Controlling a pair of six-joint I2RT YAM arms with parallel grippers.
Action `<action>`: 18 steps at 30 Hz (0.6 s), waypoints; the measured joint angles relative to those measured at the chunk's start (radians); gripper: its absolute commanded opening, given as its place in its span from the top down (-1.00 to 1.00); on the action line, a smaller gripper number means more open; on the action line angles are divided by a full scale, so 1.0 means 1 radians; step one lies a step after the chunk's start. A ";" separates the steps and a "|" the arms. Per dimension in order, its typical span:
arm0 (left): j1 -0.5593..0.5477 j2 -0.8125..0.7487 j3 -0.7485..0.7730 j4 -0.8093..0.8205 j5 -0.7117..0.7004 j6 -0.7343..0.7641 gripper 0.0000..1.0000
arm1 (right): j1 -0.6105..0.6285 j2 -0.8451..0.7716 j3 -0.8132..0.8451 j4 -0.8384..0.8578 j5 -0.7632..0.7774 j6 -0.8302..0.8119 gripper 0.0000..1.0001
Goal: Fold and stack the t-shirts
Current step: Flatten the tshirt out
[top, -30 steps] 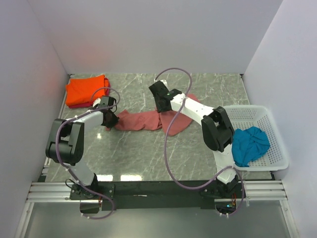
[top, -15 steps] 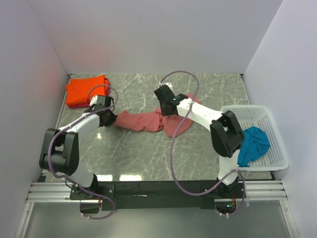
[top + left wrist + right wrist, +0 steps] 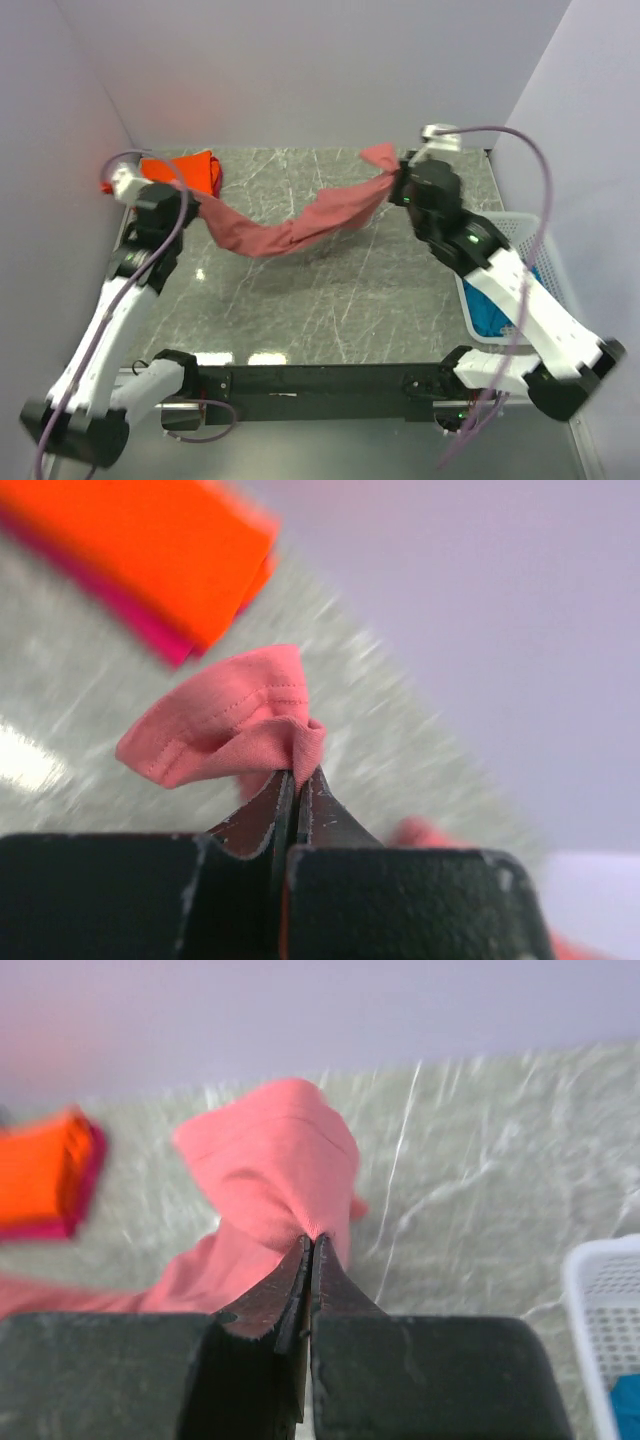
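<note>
Shirt suspended for spreading
Left hand (image 3: pixel 297 777) and right hand (image 3: pixel 310 1243) each pinch one end of the brick-red t-shirt (image 3: pixel 300 228), sagging over the counter (image 3: pixel 330 300); draw apart evenly to flatten it.

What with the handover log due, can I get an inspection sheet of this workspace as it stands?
Surface: grey marbled table, glare patches near the front edge.
Job's things: brick-red t-shirt hangs sagging between both grippers, above the table; orange t-shirt lies folded at the far left on the pink-red t-shirt; teal t-shirt lies crumpled in the basket.
Clutter: white lattice basket at the right edge.
Grippers: left gripper and right gripper are each shut on the brick-red t-shirt.
Cables: purple cables loop along both arms.
Surroundings: plain white walls; nothing else seen.
</note>
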 measured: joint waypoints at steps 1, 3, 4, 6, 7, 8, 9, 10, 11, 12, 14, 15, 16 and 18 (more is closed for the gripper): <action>0.000 -0.051 0.025 -0.008 -0.019 -0.001 0.99 | 0.000 -0.046 0.000 -0.001 0.016 -0.004 1.00; 0.000 -0.150 0.081 -0.021 -0.065 -0.004 0.99 | 0.000 -0.135 0.005 -0.005 0.039 -0.014 1.00; 0.000 -0.185 0.105 -0.025 -0.081 -0.004 0.99 | 0.000 -0.179 0.009 -0.006 0.043 -0.018 1.00; -0.002 -0.277 0.167 -0.044 -0.128 -0.004 0.99 | 0.000 -0.251 0.023 -0.020 0.043 -0.019 1.00; -0.003 -0.305 0.185 -0.048 -0.142 -0.004 0.99 | 0.000 -0.283 0.029 -0.026 0.043 -0.019 1.00; -0.003 -0.348 0.210 -0.054 -0.163 -0.003 0.99 | 0.000 -0.319 0.036 -0.033 0.043 -0.018 1.00; -0.003 -0.372 0.226 -0.057 -0.176 -0.001 0.99 | 0.000 -0.343 0.041 -0.041 0.043 -0.018 1.00; -0.003 -0.399 0.245 -0.061 -0.194 0.001 0.99 | 0.000 -0.378 0.044 -0.048 0.040 -0.018 1.00; -0.003 -0.416 0.258 -0.064 -0.204 0.003 0.99 | 0.000 -0.399 0.044 -0.053 0.037 -0.017 1.00; -0.003 -0.431 0.277 -0.069 -0.220 0.008 0.99 | 0.000 -0.431 0.045 -0.061 0.032 -0.016 1.00; -0.003 -0.433 0.291 -0.072 -0.231 0.013 0.99 | 0.000 -0.476 0.053 -0.073 0.020 -0.012 1.00; -0.003 -0.430 0.294 -0.072 -0.236 0.016 0.99 | 0.000 -0.488 0.061 -0.080 0.019 -0.008 1.00; -0.003 -0.422 0.294 -0.077 -0.241 0.020 0.99 | 0.000 -0.491 0.069 -0.085 0.022 -0.003 1.00; -0.003 -0.392 0.294 -0.085 -0.250 0.027 0.99 | 0.000 -0.481 0.079 -0.100 0.037 0.006 1.00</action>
